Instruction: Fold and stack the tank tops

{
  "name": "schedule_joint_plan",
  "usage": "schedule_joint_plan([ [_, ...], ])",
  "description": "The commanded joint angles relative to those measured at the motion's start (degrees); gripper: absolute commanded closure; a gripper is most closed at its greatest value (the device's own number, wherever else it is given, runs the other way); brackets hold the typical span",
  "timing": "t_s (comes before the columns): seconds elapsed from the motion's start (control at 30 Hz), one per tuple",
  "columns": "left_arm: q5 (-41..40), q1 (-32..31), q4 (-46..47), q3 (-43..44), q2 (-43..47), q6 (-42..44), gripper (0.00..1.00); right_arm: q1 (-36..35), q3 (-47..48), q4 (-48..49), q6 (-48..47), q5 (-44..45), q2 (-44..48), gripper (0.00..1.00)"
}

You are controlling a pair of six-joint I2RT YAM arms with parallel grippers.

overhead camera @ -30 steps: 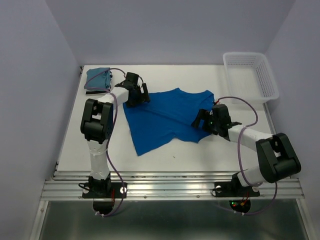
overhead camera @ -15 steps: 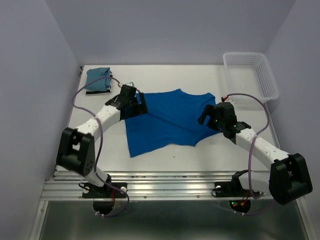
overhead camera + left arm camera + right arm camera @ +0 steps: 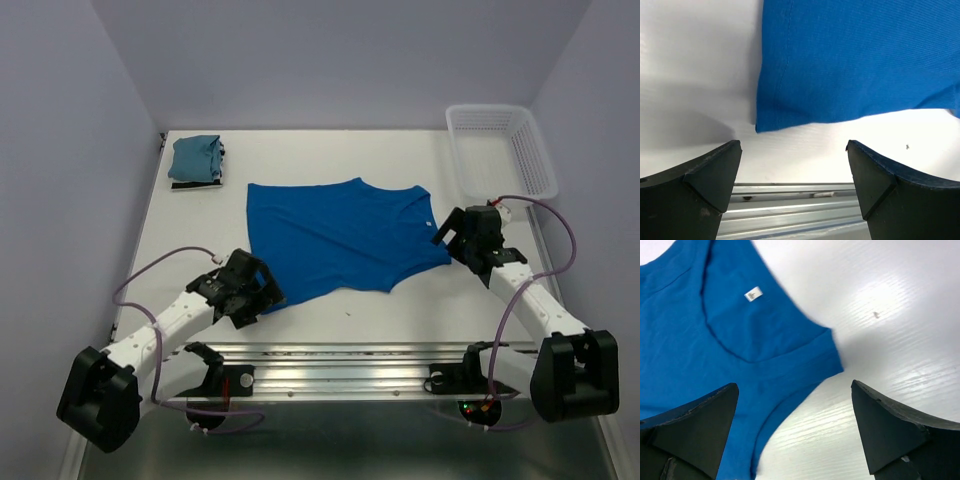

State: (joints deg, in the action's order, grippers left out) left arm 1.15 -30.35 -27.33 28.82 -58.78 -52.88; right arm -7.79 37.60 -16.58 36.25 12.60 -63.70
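**Royal blue top spread flat, both pincers released**

The royal blue tank top [image 3: 335, 240] lay spread flat in the middle of the white desk [image 3: 400, 160], with its neckline toward the right and its hem toward the left. The left pincer [image 3: 266, 297] hovered at the near left hem corner with its jaws wide apart and nothing between them. The right pincer [image 3: 446, 230] sat just beside the near shoulder strap, equally released and gripping nothing. The right wrist view showed a small white label [image 3: 753, 294] inside the neckline. The folded teal tank top [image 3: 195, 158] rested at the far left corner, on top of a dark fabric layer [image 3: 190, 185]. A white lattice basket [image 3: 500, 150] stood at the far right.
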Motion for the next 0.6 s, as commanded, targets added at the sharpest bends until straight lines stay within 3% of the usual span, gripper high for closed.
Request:
schedule_joint_plan([
  [0.0, 2.19, -0.50, -0.80, -2.27, 5.17, -8.63, 0.01, 3.82, -0.34, -0.47, 0.14, -0.38, -0.81, 0.00],
  [0.13, 1.31, -0.59, 1.66, -4.47, 2.11, -12.24, 0.06, 5.77, -0.60, 0.40, 0.75, -1.61, -1.69, 0.00],
  [0.33, -3.06, -0.50, 2.37, -2.02, -8.60, -12.33, 0.39, 6.30, -0.16, 0.84, 0.23, -3.54, -3.80, 0.00],
  [0.57, -5.89, -0.59, 0.88, 1.42, -16.09, -12.59, 0.52, 6.30, -0.95, 1.02, -0.04, -3.64, -3.98, 0.00],
])
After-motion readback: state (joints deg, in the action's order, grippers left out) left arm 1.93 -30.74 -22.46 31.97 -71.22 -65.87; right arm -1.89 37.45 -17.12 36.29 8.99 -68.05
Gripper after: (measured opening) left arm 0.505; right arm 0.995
